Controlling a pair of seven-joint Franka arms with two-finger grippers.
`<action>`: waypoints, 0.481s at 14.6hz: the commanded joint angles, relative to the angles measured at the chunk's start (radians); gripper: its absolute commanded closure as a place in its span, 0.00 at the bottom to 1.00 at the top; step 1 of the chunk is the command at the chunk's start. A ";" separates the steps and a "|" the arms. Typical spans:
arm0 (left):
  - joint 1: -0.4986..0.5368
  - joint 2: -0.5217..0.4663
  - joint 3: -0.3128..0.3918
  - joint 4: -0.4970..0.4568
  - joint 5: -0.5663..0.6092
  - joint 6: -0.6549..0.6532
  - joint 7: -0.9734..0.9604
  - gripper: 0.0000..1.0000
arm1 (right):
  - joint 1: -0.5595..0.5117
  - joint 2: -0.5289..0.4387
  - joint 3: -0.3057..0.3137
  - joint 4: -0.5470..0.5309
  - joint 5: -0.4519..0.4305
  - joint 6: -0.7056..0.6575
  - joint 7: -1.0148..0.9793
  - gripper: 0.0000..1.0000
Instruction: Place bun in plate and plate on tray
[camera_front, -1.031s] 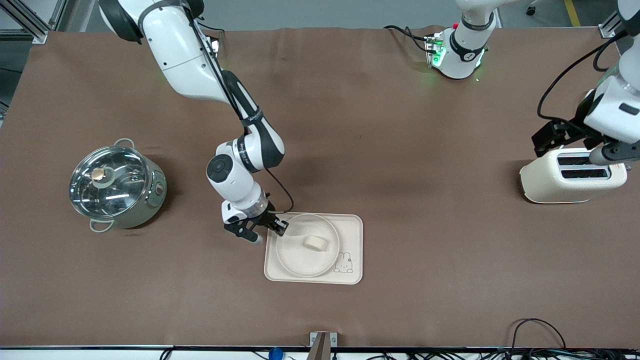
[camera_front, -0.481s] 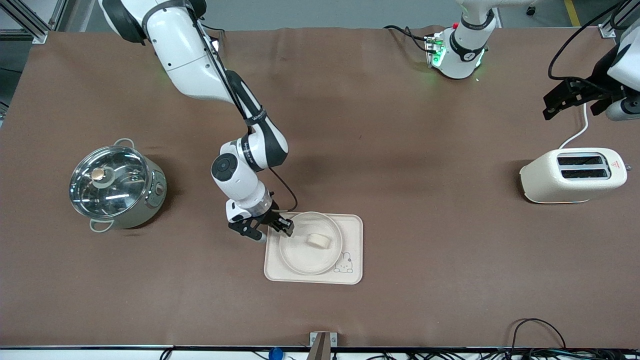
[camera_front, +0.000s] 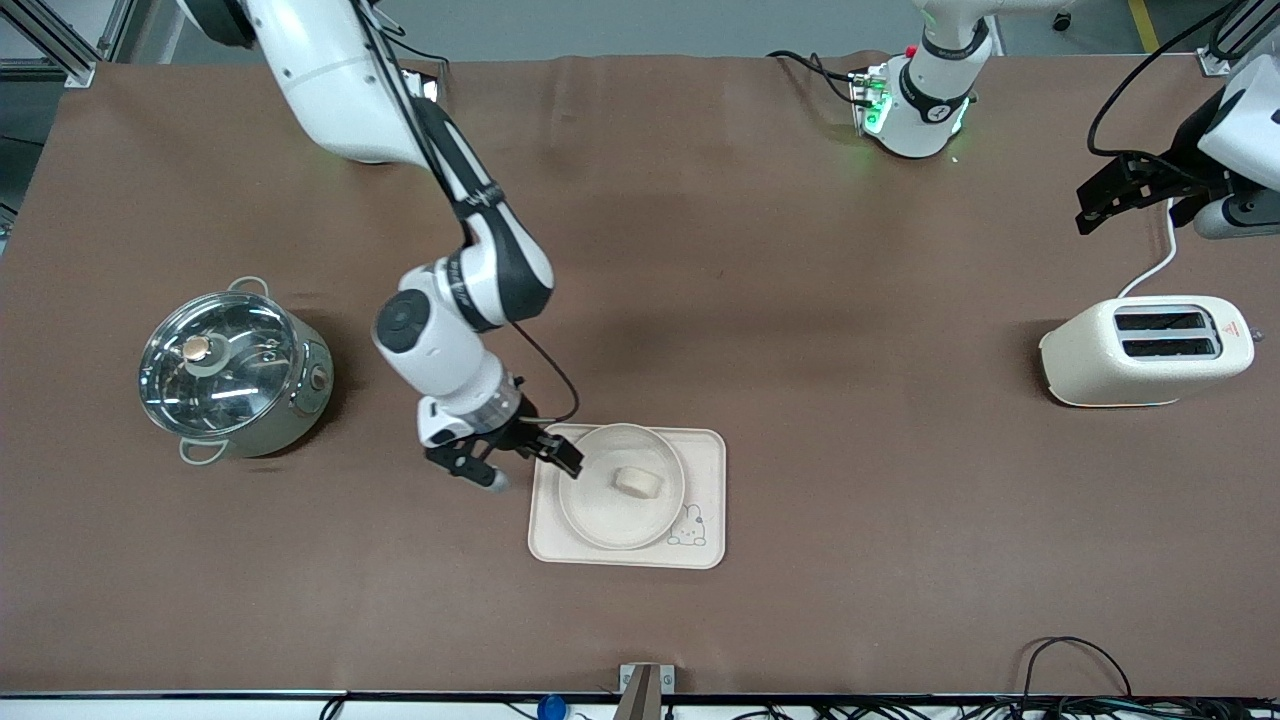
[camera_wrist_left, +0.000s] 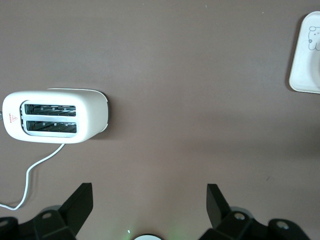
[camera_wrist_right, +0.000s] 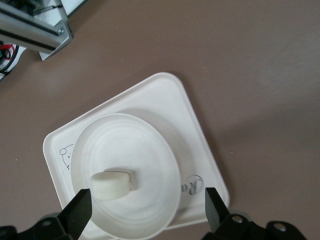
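The bun (camera_front: 637, 482) lies flat in the plate (camera_front: 600, 520) on the tray (camera_front: 706, 460), its long axis running along the brown surface (camera_front: 800, 300). Right hand (camera_front: 522, 462), released, hovers beside the tray; left hand (camera_front: 1130, 195), released, waits above the toaster (camera_front: 1145, 350).

A brown cloth (camera_front: 760, 250) covers the table. A lidded steel pot (camera_front: 232, 372) stands toward the right arm's end, well apart from a cream toaster (camera_front: 1146, 350) toward the left arm's end.

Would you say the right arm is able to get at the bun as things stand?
Probably yes: the right gripper hangs open at the tray's edge, and the bun lies uncovered in the plate, with nothing between them.
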 joint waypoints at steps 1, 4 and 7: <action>-0.004 -0.009 -0.002 -0.004 -0.014 0.006 0.015 0.00 | -0.014 -0.146 -0.070 -0.041 -0.127 -0.215 -0.019 0.00; -0.001 -0.003 -0.005 -0.002 -0.013 0.006 0.015 0.00 | -0.030 -0.253 -0.148 -0.040 -0.230 -0.418 -0.192 0.00; -0.001 0.014 -0.005 0.010 -0.011 0.006 0.013 0.00 | -0.047 -0.356 -0.254 -0.033 -0.234 -0.586 -0.393 0.00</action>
